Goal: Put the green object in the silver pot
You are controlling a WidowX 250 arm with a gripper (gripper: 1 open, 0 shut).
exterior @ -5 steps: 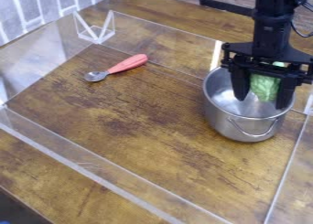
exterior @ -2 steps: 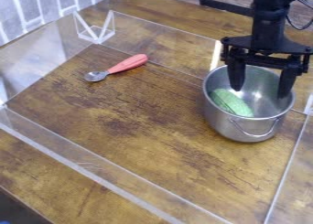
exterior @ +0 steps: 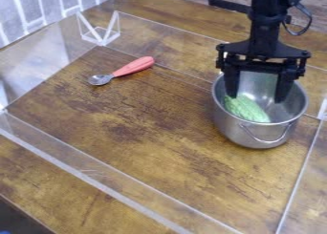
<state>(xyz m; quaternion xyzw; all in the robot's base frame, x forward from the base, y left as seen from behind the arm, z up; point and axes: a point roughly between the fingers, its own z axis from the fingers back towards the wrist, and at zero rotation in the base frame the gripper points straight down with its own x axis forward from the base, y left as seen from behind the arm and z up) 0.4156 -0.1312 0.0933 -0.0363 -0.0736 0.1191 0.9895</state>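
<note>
The light green ridged object lies inside the silver pot at the right of the wooden table, resting on the pot's bottom. My gripper hangs straight down over the pot, open wide, one finger at the pot's left rim and the other at its right. Nothing is between the fingers; the green object lies apart below them.
A red-handled metal spoon lies at the upper left of the wooden surface. A clear low wall rings the work area. A small clear stand sits at the back left.
The gripper opened and let go of the green object, which dropped to the pot's bottom. The open fingers then shifted slightly left and rolled a little.
</note>
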